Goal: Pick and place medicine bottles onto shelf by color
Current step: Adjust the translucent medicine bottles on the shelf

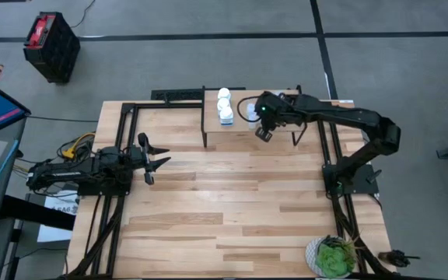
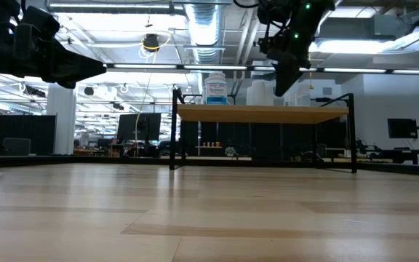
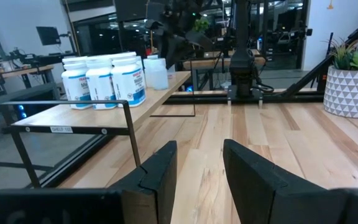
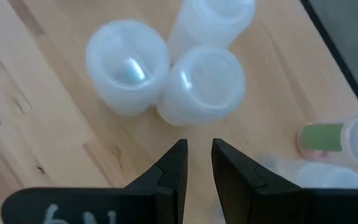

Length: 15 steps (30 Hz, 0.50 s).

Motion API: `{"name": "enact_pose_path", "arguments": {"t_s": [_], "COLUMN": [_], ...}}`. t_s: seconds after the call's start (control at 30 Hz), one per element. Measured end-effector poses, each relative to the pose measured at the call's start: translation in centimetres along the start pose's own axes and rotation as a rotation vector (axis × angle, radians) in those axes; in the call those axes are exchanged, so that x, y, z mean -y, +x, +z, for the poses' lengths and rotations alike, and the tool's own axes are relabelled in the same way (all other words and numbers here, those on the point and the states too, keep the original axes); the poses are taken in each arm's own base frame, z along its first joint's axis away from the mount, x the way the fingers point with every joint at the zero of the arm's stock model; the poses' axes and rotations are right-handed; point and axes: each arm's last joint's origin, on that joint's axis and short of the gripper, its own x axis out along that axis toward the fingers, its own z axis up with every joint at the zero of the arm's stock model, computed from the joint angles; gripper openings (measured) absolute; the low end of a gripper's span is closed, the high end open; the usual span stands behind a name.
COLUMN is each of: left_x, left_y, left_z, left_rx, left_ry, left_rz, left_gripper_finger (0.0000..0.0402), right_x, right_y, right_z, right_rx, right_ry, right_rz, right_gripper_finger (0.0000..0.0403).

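Right gripper (image 4: 197, 163) hangs empty, jaws narrow, over translucent bottles (image 4: 201, 84) clustered on shelf (image 1: 239, 128) beside white bottles (image 1: 225, 105); likely light, slick, tippy, so pinch mid-body; left gripper (image 3: 197, 171) idles part-open, counter's left.

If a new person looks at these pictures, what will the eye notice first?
Probably the right gripper, hanging empty over the shelf at the table's far edge, just above a cluster of translucent bottles. Next, three white bottles in a row on the shelf's left part, and the potted plant at the near right corner.
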Motion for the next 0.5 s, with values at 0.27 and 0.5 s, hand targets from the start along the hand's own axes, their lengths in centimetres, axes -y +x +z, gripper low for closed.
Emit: {"name": "enact_pose_path", "arguments": {"t_s": [0.27,0.5], "left_x": [0.0,0.0], "left_y": [0.0,0.0], "left_z": [-0.01,-0.01], "left_rx": [0.0,0.0], "left_ry": [0.0,0.0], "left_rz": [0.0,0.0], "left_gripper_finger": [0.0121,0.0121], "right_x": [0.46,0.42], "right_y": [0.01,0.06], "right_z": [0.46,0.94], "right_rx": [0.045,0.09], "right_ry": [0.006,-0.003], "right_rz": [-0.006,-0.004], "right_gripper_finger": [0.0097,0.0097]}}
